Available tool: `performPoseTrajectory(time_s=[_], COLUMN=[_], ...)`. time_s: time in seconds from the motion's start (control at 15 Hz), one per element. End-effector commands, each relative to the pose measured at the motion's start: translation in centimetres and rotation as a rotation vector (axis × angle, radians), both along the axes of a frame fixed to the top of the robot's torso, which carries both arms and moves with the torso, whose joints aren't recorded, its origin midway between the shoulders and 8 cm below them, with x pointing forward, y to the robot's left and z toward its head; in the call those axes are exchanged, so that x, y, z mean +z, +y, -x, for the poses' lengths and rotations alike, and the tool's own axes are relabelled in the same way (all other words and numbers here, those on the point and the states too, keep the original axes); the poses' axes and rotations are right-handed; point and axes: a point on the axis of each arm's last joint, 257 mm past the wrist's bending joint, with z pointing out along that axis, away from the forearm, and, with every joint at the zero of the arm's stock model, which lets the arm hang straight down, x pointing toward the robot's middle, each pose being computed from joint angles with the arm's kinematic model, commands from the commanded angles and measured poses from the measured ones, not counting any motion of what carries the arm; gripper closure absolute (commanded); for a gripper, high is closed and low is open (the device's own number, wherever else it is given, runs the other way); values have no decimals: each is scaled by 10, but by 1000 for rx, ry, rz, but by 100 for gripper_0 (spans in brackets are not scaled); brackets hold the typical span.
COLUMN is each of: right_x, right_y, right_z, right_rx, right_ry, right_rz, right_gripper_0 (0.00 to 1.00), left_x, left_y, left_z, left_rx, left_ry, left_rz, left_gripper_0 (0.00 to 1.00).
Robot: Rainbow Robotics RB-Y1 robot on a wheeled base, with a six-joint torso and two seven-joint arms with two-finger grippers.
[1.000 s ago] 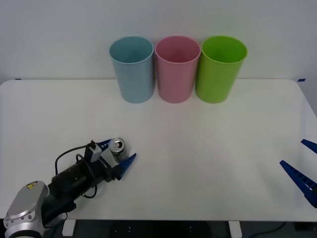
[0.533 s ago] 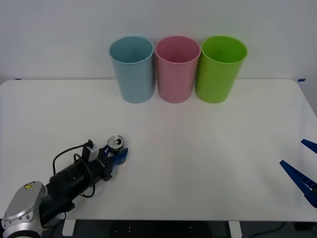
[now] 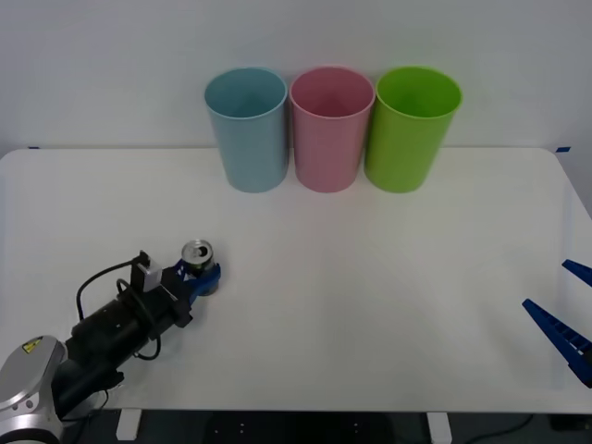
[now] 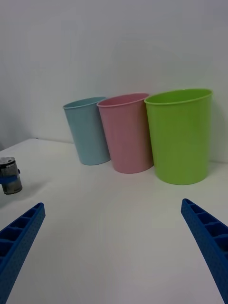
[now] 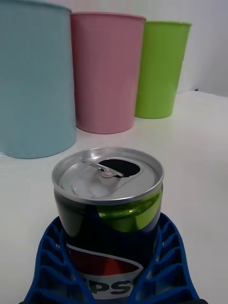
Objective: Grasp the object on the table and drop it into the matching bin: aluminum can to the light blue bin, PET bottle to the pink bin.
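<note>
The aluminum can (image 3: 197, 252) is held upright just above the front left of the white table (image 3: 370, 277), silver top with an open pull-tab. My left gripper (image 3: 200, 275) is shut on its lower body. In the left wrist view the blue fingers (image 5: 47, 256) wrap both sides of the can (image 5: 109, 199). The light blue bin (image 3: 247, 129) stands at the back, the pink bin (image 3: 331, 128) touching its right side. My right gripper (image 3: 566, 305) hangs open at the table's right edge, far from the can (image 4: 9, 175).
A lime green bin (image 3: 411, 128) stands right of the pink one. All three bins line up against the white wall. Open tabletop lies between the can and the bins. The left arm's black body and cable (image 3: 111, 319) stretch toward the front left corner.
The left fingers, open around the can a second ago, have shut on it. Gripper and can have since shifted left and up in the front view. The right arm has not moved.
</note>
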Motion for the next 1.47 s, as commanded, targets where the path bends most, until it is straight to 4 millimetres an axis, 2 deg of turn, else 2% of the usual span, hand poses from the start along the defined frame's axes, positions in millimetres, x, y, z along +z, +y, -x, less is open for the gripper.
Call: performPoseTrajectory(time_s=[0.07, 0.47, 0.73, 0.93, 1.13, 1.47], right_x=[0, 0, 0, 0, 0, 0], right_y=[0, 0, 0, 0, 0, 0], right_z=[0, 0, 0, 0, 0, 0], right_rx=[0, 0, 0, 0, 0, 0], right_ry=[0, 0, 0, 0, 0, 0], right_rz=[0, 0, 0, 0, 0, 0], right_gripper_0=[0, 0, 0, 0, 0, 0], left_x=[18, 66, 106, 141, 178, 229], left_y=[12, 30, 37, 35, 32, 38], left_z=[4, 19, 14, 12, 2, -26], left_rx=[17, 33, 46, 40, 61, 103], left_ry=[-20, -15, -26, -31, -57, -113], left_rz=[35, 148, 224, 297, 359, 389], left_gripper_0=[100, 100, 100, 100, 100, 100])
